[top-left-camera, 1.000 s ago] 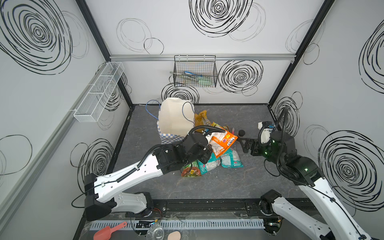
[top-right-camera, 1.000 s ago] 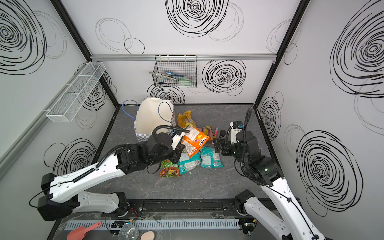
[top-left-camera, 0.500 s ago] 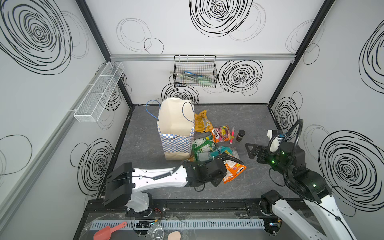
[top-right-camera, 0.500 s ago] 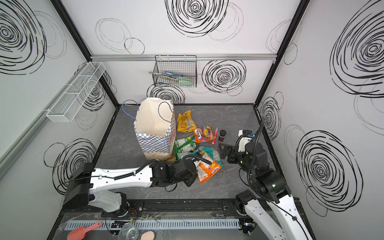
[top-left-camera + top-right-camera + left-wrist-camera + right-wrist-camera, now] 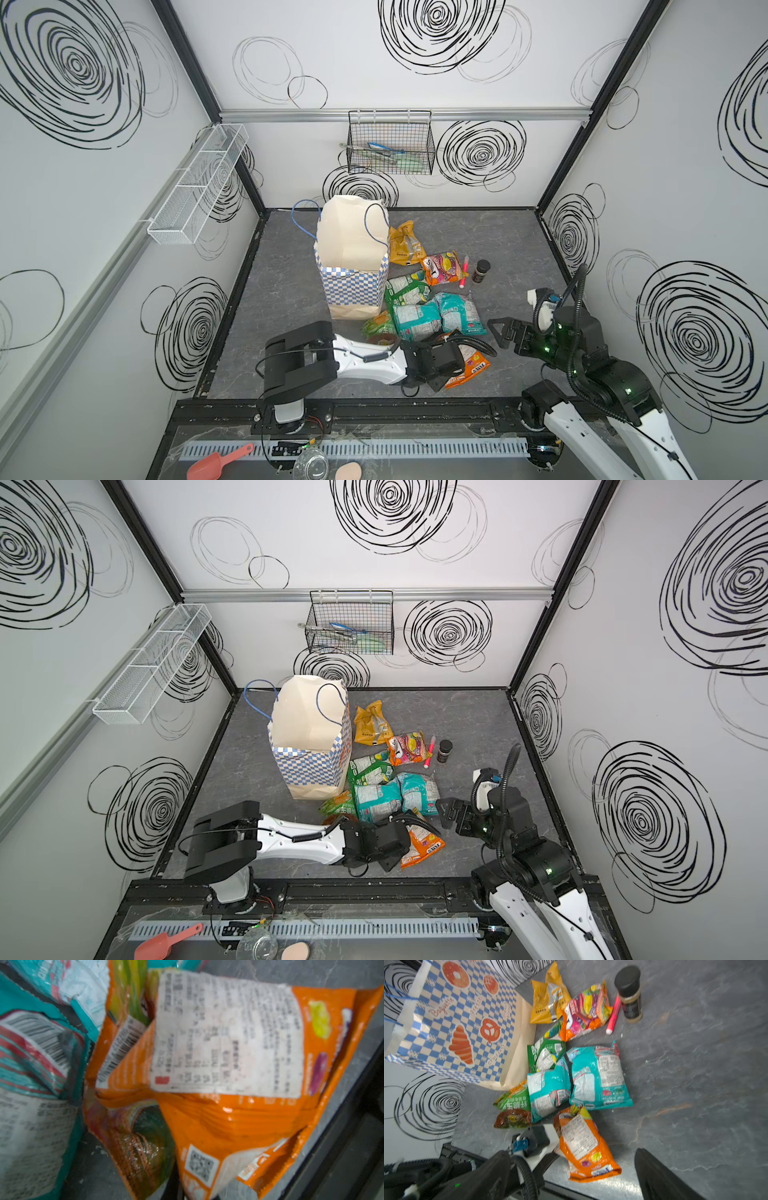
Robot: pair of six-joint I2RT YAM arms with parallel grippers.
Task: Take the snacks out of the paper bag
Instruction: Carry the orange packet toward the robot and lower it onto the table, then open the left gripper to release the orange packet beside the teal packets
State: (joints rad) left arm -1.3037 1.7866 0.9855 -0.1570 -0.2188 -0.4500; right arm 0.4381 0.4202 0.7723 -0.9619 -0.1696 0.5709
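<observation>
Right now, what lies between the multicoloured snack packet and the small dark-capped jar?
A pink marker pen lies flat between the multicoloured packet and the jar, clearest in the right wrist view.

The paper bag (image 5: 309,746) stands upright on the table (image 5: 478,721), mouth open. The snacks (image 5: 376,800) lie strewn along the bag's right side. Nearer the camera than the bag, the left pincer (image 5: 401,854) clamps an orange packet (image 5: 424,841).

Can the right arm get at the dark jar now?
Probably yes: bare floor lies between the open right gripper and the jar; the red marker lies on its far side.
</observation>
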